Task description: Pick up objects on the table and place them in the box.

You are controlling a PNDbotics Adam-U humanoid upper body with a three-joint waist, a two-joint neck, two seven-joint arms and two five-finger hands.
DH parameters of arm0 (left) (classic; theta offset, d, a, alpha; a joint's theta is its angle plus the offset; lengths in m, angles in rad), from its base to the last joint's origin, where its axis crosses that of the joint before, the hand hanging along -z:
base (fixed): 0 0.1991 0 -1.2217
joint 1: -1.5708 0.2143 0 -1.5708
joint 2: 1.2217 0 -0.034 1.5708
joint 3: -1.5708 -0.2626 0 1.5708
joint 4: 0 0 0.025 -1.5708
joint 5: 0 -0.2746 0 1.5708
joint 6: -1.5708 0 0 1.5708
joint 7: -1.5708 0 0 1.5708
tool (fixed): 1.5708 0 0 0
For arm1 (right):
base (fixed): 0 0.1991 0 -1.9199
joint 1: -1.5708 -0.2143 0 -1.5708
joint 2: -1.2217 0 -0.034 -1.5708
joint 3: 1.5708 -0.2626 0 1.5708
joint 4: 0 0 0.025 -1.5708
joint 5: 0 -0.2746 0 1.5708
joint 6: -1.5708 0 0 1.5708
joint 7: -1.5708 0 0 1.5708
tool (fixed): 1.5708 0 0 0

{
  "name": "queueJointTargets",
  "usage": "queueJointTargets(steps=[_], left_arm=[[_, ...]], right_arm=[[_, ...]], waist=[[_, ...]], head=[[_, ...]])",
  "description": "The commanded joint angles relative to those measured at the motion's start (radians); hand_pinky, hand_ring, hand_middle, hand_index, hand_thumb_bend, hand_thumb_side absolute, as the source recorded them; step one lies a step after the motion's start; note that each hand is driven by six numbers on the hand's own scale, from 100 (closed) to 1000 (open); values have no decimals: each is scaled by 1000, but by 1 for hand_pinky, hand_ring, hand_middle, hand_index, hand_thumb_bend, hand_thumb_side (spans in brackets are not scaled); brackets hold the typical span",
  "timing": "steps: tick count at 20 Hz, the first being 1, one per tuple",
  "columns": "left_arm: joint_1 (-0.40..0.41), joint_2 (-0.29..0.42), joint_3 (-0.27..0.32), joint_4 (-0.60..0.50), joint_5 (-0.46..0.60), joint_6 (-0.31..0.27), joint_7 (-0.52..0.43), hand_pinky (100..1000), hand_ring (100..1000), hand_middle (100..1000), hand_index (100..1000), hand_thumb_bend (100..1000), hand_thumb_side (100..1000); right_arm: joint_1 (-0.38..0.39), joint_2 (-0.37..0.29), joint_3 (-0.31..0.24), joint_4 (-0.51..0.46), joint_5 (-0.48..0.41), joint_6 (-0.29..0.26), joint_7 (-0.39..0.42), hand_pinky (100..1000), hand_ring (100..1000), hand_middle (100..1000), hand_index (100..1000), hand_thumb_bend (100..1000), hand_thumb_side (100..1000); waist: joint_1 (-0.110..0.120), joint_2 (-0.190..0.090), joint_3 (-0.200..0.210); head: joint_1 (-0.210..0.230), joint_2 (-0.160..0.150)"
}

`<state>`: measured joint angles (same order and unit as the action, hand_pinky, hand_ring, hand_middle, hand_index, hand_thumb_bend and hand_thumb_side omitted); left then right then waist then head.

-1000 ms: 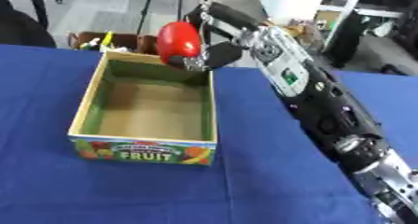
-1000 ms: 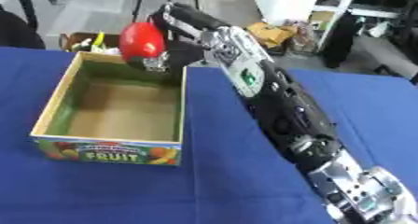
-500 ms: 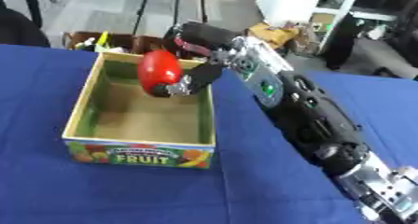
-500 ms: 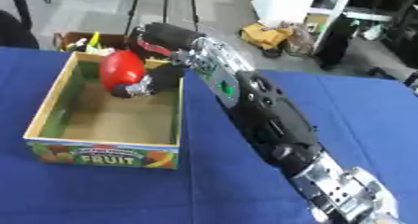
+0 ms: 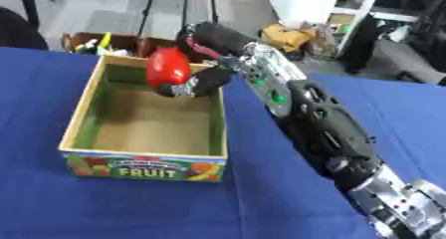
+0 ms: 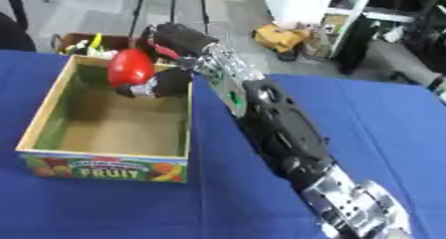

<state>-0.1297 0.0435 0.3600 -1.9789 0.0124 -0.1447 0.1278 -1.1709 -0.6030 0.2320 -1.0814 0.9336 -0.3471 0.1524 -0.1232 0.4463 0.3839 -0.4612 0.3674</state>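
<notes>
Right hand (image 5: 202,81) was curled round the red apple-like fruit (image 5: 168,66), holding it over the far end of the box (image 5: 144,165), above the floor of it, not yet resting on anything. Arm reached in across the right wall of the box. Left hand wasn't in either view.

Box sat on the blue worktop (image 5: 261,198), "FRUIT" label facing the camera, and looked empty inside apart from the hand and fruit. No other loose things showed on the cloth.

Risks as I read it:
- Letting go from that height: the round fruit could bounce or roll off the back wall, which was just behind it.
- The wrist and forearm were close to the right wall. Pulling back low could snag the rim and drag or tip the light cardboard box.
- The fingers wrapped under the fruit, so opening part-way might flick it sideways rather than drop it straight.

Lowering before releasing would probably be the safer call.
</notes>
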Motion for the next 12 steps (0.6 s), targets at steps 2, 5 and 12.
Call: queueJointTargets(steps=[2,5,12], left_arm=[[-3,6,-4,-21,1,-2,-5,100,153,494,334,100,753],[-3,5,-5,-21,1,-1,-6,100,153,494,334,100,755],[0,4,-4,-21,1,3,-7,100,153,495,334,100,756]], right_arm=[[-25,-28,37,14,68,62,-66,411,605,463,383,100,965],[-29,-28,89,10,112,104,-79,437,629,492,381,100,977],[-38,-25,121,-50,204,120,-60,534,745,723,587,100,977]], waist=[[6,-17,3],[6,-18,5],[5,-22,2]], head=[[-13,-15],[-18,-11],[-21,-8]])
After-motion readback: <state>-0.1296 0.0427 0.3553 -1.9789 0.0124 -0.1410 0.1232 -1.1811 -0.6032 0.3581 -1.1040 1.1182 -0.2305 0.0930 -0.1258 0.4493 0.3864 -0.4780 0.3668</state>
